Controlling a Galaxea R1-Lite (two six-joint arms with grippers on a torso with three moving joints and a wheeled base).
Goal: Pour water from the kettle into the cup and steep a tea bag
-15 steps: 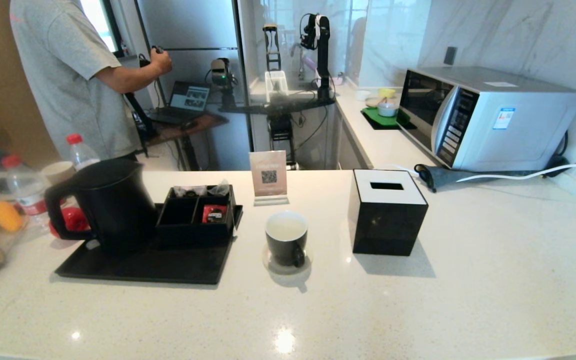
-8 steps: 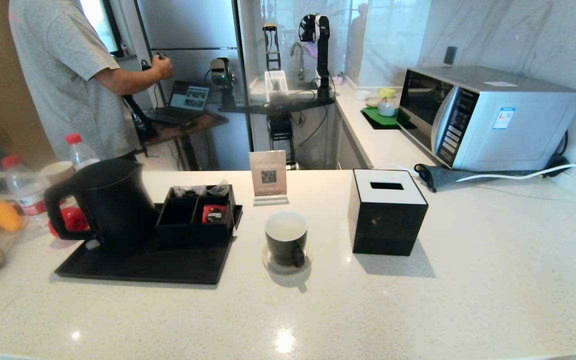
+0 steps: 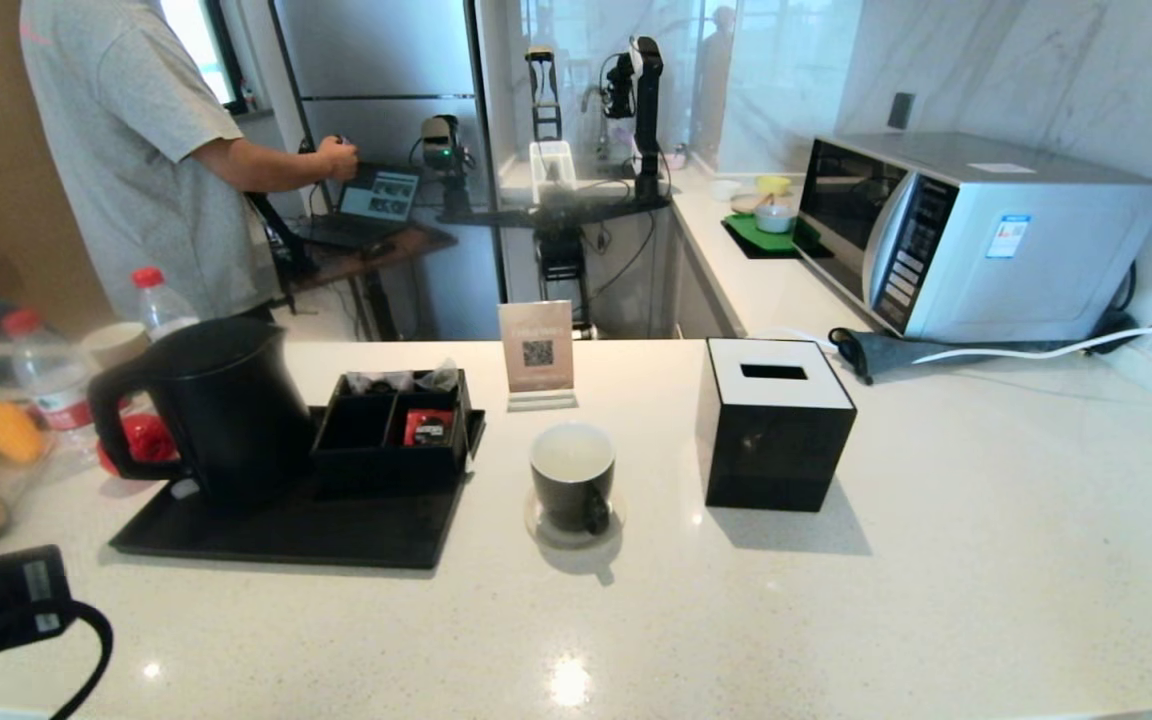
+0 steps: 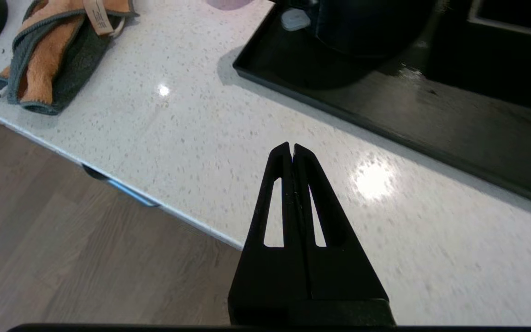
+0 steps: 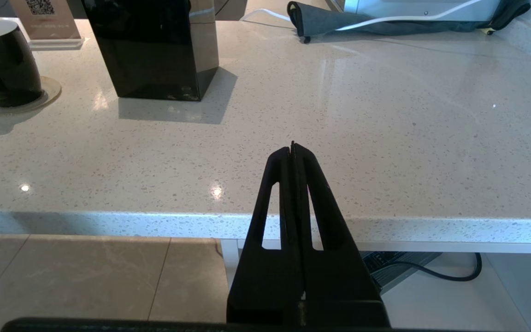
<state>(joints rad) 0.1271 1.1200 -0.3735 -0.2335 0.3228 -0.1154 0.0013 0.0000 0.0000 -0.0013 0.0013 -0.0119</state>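
Observation:
The matte black kettle point(image 3: 211, 400) stands upright on a black tray point(image 3: 286, 530) at the left, handle facing left. The small black cup point(image 3: 573, 480), white inside, sits on a round coaster in the middle of the counter. No water shows anywhere. A red tea packet point(image 3: 428, 428) lies in a black organiser point(image 3: 391, 430) on the tray. My left arm point(image 3: 6, 600) reaches in at the lower left corner. My left gripper point(image 4: 292, 147) is shut and empty above the counter's front edge, short of the tray point(image 4: 431, 115) and the kettle's base point(image 4: 362, 32). My right gripper point(image 5: 292, 146) is shut and empty near the counter's front edge, right of the cup point(image 5: 2, 64).
A black tissue box point(image 3: 774, 425) stands right of the cup, a QR sign point(image 3: 537, 350) behind it. A microwave point(image 3: 976, 235) sits at the back right. Red-capped bottles point(image 3: 51, 380) and a paper cup point(image 3: 116, 345) crowd the far left; a folded cloth point(image 4: 49, 55) lies there. A person point(image 3: 136, 150) stands behind.
My left arm has come down into the head view at the lower left corner. The person's hand behind the counter has dropped lower. Kettle and cup have not moved.

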